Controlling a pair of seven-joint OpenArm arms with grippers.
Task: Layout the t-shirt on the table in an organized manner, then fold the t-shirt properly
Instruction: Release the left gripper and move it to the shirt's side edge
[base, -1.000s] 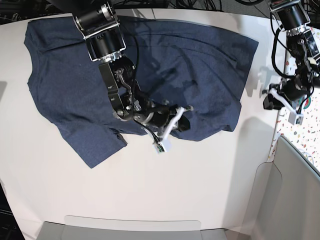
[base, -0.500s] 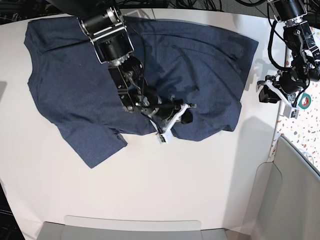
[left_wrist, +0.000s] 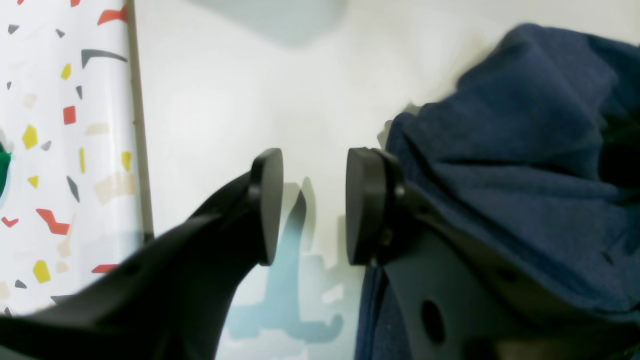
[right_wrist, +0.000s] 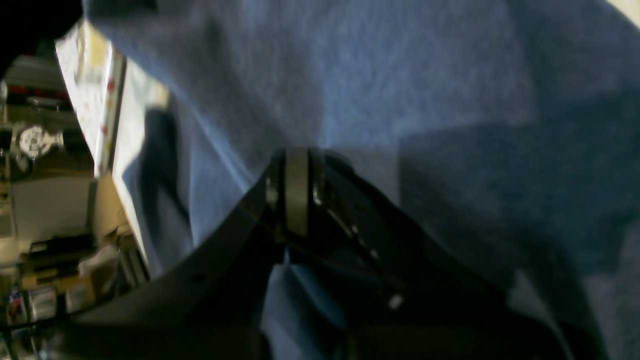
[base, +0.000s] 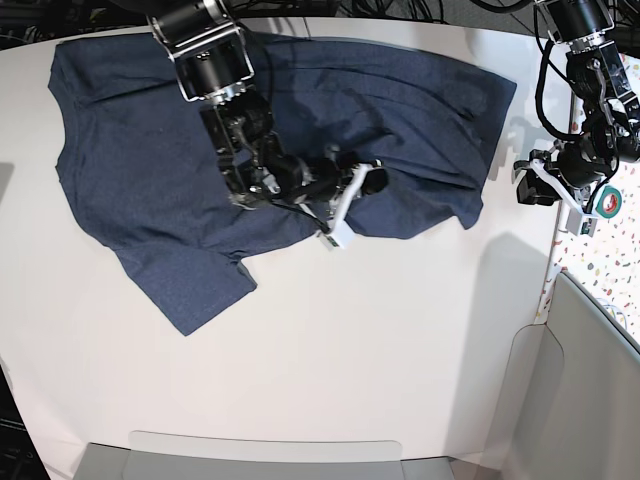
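- The white table (base: 330, 360) carries the navy t-shirt (base: 130, 170) spread across its far half, with one sleeve pointing near-left; no lettering shows.
- The right gripper (base: 362, 185), blurred in its wrist view, is clamped on a raised fold of shirt at the near hem.
- The left gripper (left_wrist: 310, 205) hovers with jaws parted and empty at the shirt's right edge, beside the terrazzo strip (left_wrist: 60, 125).

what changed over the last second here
The right gripper, shut on the t-shirt, pulled its lower hem up toward the far edge of the table, so more bare table shows below the shirt. The left gripper moved slightly up and toward the shirt's edge, jaws open and empty. The shirt's sleeve side stayed put.
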